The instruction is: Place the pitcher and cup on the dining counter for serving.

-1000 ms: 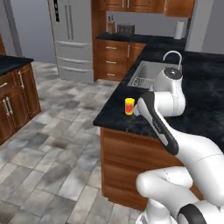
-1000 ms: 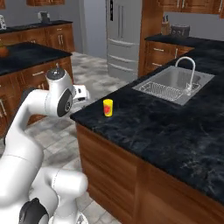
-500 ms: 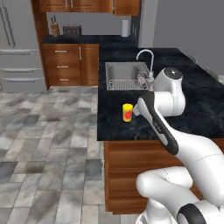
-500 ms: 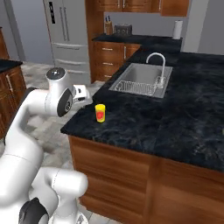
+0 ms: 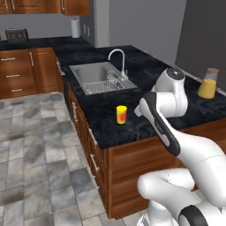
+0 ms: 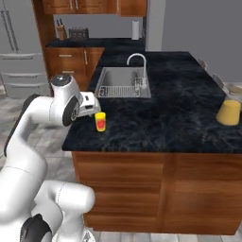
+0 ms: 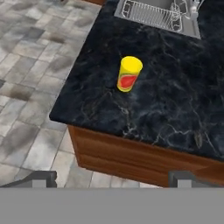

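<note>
The gripper (image 7: 113,177) is held with its jaws fully apart and empty. The cup (image 7: 128,74) stands upright on the dining counter (image 7: 175,109), ahead of the jaws, well apart; the pitcher (image 6: 229,109) is located farther along.

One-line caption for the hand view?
Yellow cup stands upright on the black dining counter near its corner, sink beyond.

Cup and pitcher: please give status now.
Gripper open, empty. Cup upright on dining counter, near sink. Pitcher at counter's far end. Nothing between.
</note>
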### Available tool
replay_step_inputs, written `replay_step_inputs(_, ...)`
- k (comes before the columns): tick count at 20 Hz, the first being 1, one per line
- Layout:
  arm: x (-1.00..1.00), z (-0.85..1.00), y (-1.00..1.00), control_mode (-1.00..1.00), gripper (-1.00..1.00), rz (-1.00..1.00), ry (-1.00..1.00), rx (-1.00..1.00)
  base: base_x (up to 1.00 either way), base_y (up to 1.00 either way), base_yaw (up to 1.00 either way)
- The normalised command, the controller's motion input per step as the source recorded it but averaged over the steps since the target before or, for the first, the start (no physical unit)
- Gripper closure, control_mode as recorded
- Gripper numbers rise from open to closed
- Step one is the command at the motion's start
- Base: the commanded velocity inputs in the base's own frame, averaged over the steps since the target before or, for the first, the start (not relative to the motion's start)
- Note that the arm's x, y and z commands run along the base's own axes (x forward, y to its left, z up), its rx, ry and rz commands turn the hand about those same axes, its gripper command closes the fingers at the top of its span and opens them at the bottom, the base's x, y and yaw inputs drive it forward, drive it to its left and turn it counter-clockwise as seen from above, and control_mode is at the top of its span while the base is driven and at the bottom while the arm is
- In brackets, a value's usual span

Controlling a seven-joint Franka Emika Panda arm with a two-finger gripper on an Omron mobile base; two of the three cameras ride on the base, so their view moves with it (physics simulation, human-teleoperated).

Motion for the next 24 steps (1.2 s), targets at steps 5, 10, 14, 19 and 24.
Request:
replay_step_inputs(5, 0.03, 0.0, 0.09, -1.0, -1.0, -0.07, -0.02, 0.0, 0.03, 0.48, -0.32)
replay_step_inputs(10, 0.5, 0.0, 0.27, -1.0, -1.0, -0.2, -0.06, 0.0, 0.0, 0.0, 0.0)
replay_step_inputs(14, 0.74, -0.08, 0.0, -1.0, -1.0, -0.14, -0.01, 0.0, 0.0, 0.0, 0.0)
replay_step_inputs(19, 0.66, -0.13, -0.08, -1.0, -1.0, -0.08, 0.01, 0.01, 0.0, 0.0, 0.0)
replay_step_inputs(24, 0.24, -0.12, -0.1, -1.0, -1.0, 0.0, 0.04, 0.02, 0.0, 0.0, 0.0)
